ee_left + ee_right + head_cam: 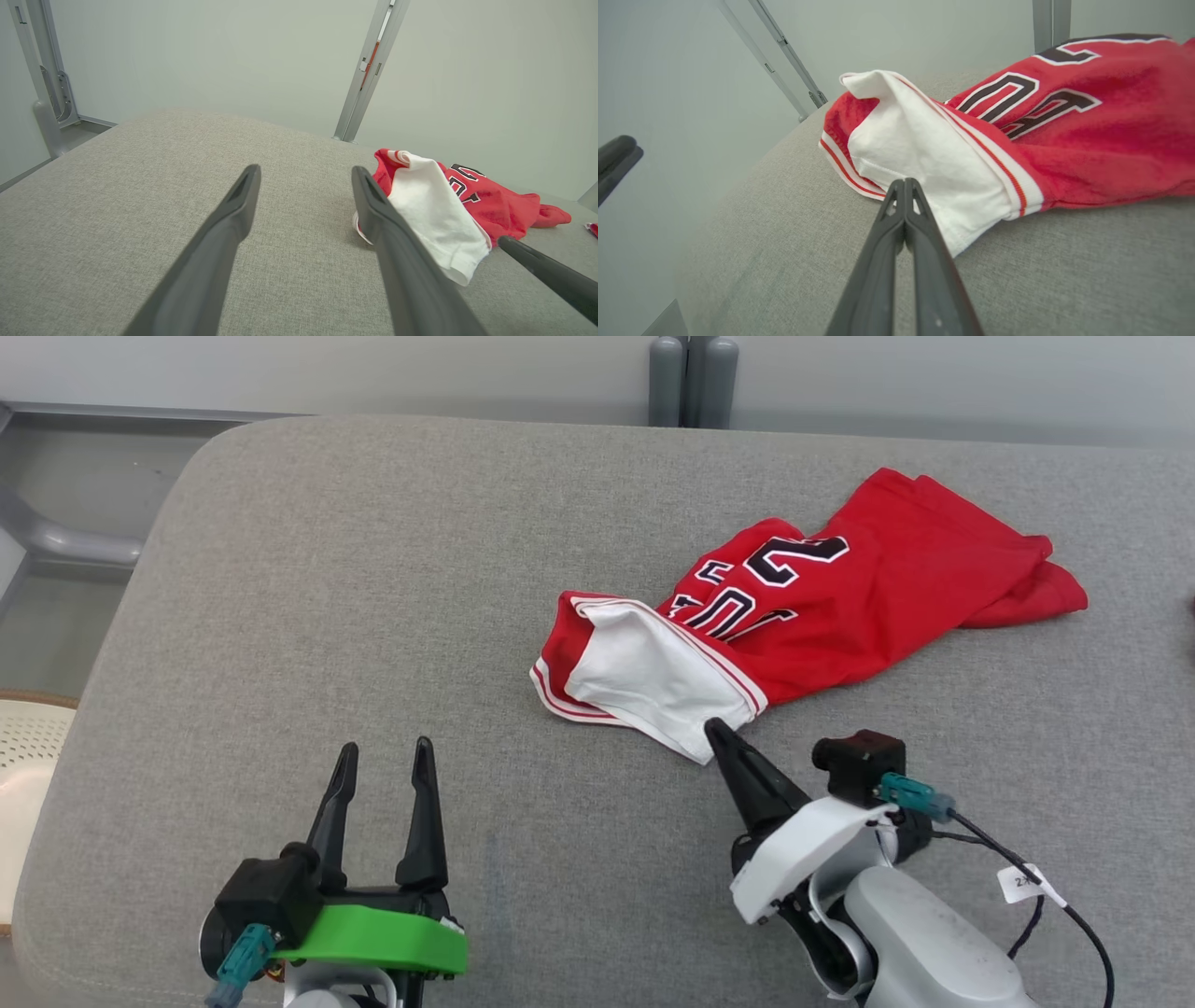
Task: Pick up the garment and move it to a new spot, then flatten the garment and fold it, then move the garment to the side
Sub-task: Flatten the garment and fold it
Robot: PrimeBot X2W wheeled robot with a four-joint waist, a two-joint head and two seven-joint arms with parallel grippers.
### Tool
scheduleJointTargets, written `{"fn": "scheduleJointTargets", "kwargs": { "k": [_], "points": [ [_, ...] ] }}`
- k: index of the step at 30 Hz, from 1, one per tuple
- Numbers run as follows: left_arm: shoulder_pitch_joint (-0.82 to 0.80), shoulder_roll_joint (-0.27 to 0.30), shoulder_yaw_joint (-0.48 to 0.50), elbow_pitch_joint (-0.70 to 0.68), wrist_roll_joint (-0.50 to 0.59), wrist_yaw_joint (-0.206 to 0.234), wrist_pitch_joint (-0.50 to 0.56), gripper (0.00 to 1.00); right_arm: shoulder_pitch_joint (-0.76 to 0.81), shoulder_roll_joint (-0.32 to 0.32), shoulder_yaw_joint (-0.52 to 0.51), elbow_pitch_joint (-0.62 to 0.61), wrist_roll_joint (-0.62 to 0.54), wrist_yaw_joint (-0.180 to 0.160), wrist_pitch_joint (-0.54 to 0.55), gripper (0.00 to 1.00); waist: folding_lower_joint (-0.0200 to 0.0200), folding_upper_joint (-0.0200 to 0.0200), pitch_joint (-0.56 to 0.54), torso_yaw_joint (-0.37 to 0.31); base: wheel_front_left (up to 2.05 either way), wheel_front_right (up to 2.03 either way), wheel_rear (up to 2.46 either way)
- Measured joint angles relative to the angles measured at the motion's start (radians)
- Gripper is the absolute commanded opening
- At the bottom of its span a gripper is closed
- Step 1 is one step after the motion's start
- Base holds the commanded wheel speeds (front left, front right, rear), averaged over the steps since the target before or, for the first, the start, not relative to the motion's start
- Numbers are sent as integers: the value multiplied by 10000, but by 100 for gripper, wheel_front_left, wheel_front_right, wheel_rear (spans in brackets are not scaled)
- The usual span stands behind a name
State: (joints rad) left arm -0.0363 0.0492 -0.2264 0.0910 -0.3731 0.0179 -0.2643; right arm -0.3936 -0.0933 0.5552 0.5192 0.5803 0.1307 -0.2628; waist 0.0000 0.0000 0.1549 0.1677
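The garment [840, 607], a red jersey with black numerals and a white lining, lies crumpled on the far right part of the counter [373, 569]. One end is bunched towards the back. The near end is turned open, so the white inside faces the robot and tapers to a loose corner.

The right pincer [711, 726] is clenched, its tips together right at that white corner. In the right wrist view the right pincer [904, 182] is in front of the white lining, with no cloth between its tips.

The left pincer [386, 751] is released, its fingers spread. It hovers over bare counter well apart from the jersey, to the left and nearer the robot.

By my reading this is the first step, the pick-up. The grasp is not yet made and the cloth is not yet off the surface. No flattening or folding is done yet.

The next move calls for opening the right pincer and closing it on the white corner, then a carry towards the open grey area on the left. A thin pinch at a single corner could slip, and the bunched far end will drag, so the rise should be slow and high enough to clear the cloth.
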Motion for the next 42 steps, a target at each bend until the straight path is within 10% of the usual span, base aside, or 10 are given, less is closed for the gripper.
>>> {"fn": "scheduleJointTargets", "kwargs": {
  "k": [3, 17, 19, 21, 32, 42],
  "points": [
    [-2, 0, -21, 2, -2, -2, 0, 100, 126, -25, -431, 282, 58, -2, 0, 100, 0, 0, 55, 63, 0, 0, 0],
    [-176, 0, -56, 2, -36, -2, 0, 100, -561, 165, -372, 1638, 1482, -2, 0, 100, 0, 0, 483, 596, 0, 0, 0],
    [-209, 0, -58, 2, -46, 0, 0, 100, -732, 157, -263, 1732, 1569, 0, 0, 37, 0, 0, 528, 648, 0, 0, 0],
    [-229, 0, -65, 0, -48, 0, -2, 100, -861, 136, -219, 1755, 1578, 0, 0, 2, 0, 0, 562, 694, 0, 0, 0],
    [-240, 0, 33, -29, -104, 88, -2, 100, -660, 6, 374, 364, 1653, -2, 0, 0, 0, 0, 477, 521, 0, 0, 0],
    [-226, 0, 169, -75, -104, 88, 0, 100, -512, -487, 3333, -1480, 3126, -2, 245, 0, 0, 0, 199, 379, 0, 0, 0]
  ]
}}
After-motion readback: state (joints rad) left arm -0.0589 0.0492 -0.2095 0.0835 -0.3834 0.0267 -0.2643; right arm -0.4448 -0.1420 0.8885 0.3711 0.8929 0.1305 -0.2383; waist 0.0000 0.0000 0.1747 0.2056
